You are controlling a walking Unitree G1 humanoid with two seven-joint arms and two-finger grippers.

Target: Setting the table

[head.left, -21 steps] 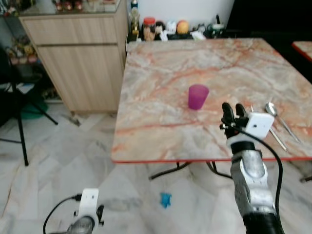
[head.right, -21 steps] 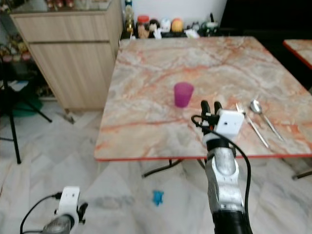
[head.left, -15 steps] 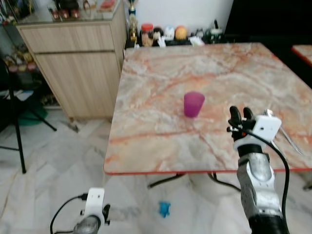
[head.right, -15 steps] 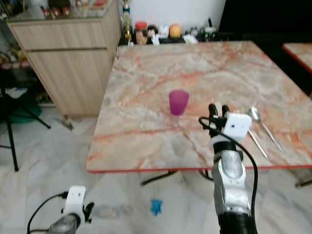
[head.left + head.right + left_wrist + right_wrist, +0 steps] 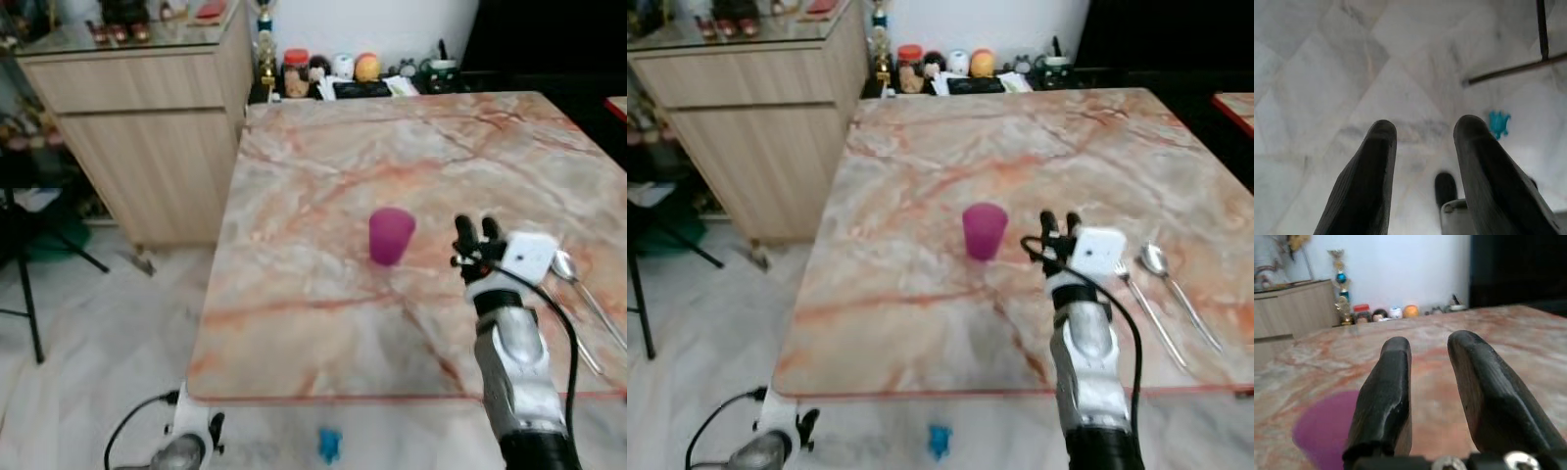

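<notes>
Left gripper (image 5: 1422, 166): hanging low over the floor, fingers parted, holding nothing.
Right gripper (image 5: 474, 233): raised over the table (image 5: 313, 323), fingers slightly apart, empty.
Change: table edge now nearer than 0.7 s ago; camera closer.
Purple cup (image 5: 391, 236): upright, just left of right gripper, within reach.
Fork (image 5: 1148, 315), spoon (image 5: 1176, 286): already laid, right.

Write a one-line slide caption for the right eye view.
Right end effector raised over marble-patterned table, between translucent purple plastic cup and metal fork and spoon.
</notes>
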